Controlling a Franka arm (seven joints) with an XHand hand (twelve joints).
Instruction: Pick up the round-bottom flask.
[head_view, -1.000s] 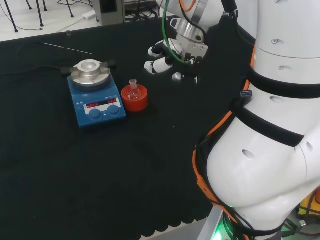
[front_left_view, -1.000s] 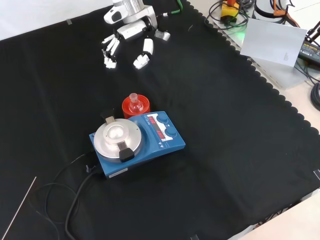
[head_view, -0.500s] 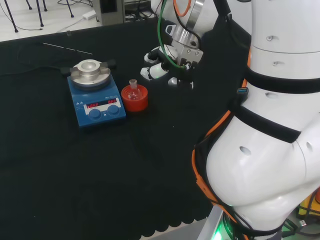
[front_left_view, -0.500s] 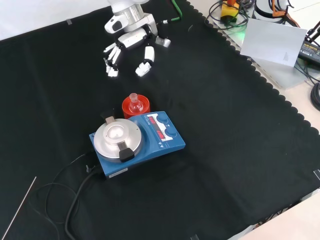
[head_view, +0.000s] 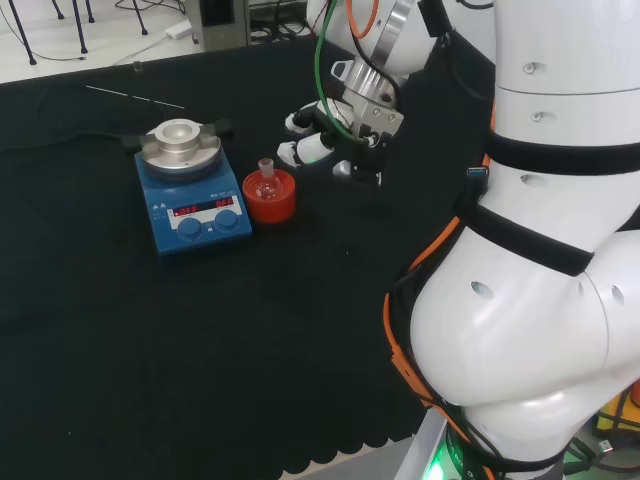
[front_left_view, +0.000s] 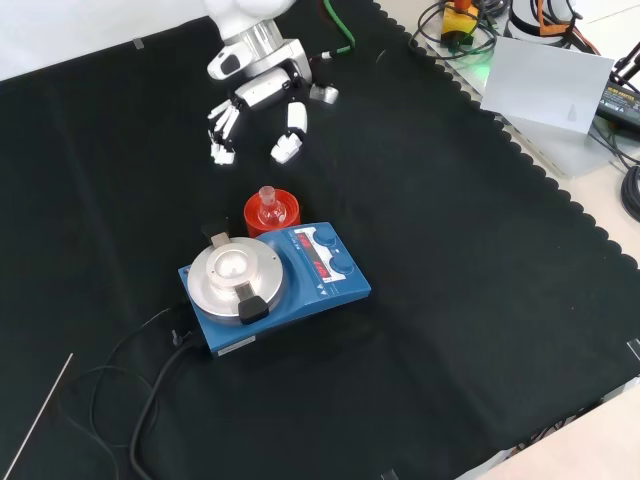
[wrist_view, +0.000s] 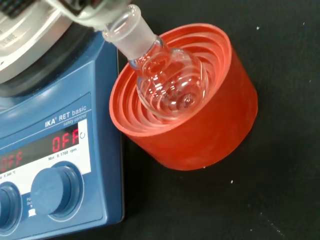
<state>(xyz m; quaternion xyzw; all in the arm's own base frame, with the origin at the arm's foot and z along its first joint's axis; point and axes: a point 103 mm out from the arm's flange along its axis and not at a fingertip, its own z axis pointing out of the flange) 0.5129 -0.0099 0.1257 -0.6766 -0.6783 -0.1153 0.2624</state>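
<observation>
we hover our hand (front_left_view: 262, 85) with fingers (front_left_view: 221, 128) spread wide and empty, well short of the round-bottom flask (front_left_view: 267, 207), which sits upright in its red ribbed stand (front_left_view: 285, 217) beyond our fingertips, beside the blue stirrer plate (front_left_view: 330, 272), so reach, grasp and lift all remain.

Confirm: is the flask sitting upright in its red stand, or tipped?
Upright. The flask sits with its round bottom in the red stand, neck pointing up; the open hand hovers apart from it.
</observation>
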